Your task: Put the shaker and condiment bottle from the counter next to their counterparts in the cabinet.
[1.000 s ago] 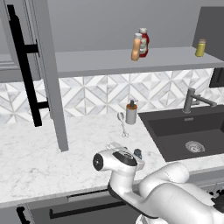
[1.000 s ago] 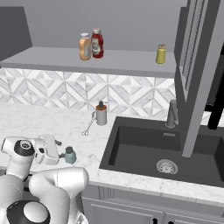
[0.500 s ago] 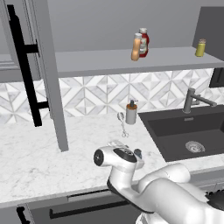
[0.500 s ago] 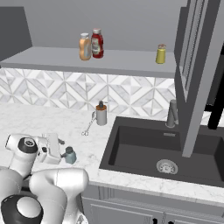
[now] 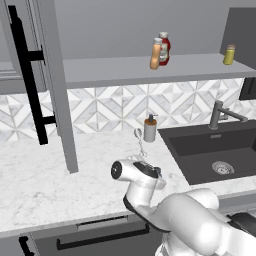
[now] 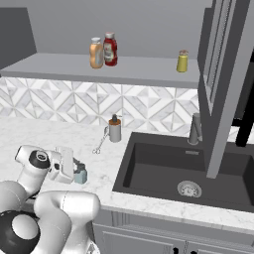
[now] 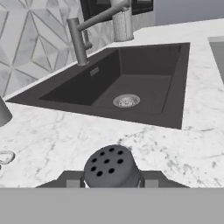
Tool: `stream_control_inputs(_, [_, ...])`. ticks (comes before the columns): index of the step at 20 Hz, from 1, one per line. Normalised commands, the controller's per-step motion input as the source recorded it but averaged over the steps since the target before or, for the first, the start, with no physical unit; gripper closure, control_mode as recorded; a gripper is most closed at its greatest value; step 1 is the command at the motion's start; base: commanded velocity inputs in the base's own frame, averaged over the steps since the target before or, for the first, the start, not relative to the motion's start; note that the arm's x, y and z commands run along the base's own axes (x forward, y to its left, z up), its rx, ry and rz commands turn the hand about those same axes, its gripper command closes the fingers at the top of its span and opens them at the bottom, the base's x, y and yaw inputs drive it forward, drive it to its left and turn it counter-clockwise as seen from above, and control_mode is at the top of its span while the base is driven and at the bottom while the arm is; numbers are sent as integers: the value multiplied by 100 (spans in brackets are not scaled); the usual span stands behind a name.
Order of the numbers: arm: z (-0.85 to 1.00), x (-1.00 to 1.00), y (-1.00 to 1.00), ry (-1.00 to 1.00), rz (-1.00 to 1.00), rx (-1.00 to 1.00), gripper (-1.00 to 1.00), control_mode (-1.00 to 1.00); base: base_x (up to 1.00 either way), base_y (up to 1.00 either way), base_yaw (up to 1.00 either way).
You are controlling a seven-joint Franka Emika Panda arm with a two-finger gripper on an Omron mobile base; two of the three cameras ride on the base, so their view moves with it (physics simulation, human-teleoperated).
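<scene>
White grey-veined marble counter (image 6: pixel 59 136) carries the small teal-blue shaker with a dark grey perforated cap (image 6: pixel 80 173), standing upright near the front edge, left of the dark inset sink (image 6: pixel 188 171). The two-finger gripper (image 6: pixel 73 171) sits level at the shaker, its dark fingers (image 7: pixel 72 179) on either side of the cap, apparently closed on it. Behind stand a grey pump dispenser (image 6: pixel 115 129) and metal scissors (image 6: pixel 100 143). On the grey cabinet shelf (image 6: pixel 54 64), the orange squeeze bottle (image 6: pixel 95 52) touches the red ketchup bottle (image 6: pixel 110 49); the yellow-green shaker (image 6: pixel 182 61) stands well apart.
</scene>
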Motion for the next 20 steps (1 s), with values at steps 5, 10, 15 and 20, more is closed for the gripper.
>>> stream_control_inputs(5, [-9,0,-3,2,0,0,100,-100,0,0,0])
stream_control_inputs(10, [14,31,0,0,0,-8,100,-100,0,0,0])
stream_control_inputs(15, [38,8,0,0,-2,-7,100,-100,0,0,0])
stream_control_inputs(20, [31,4,-13,0,-2,-3,100,-100,0,0,0])
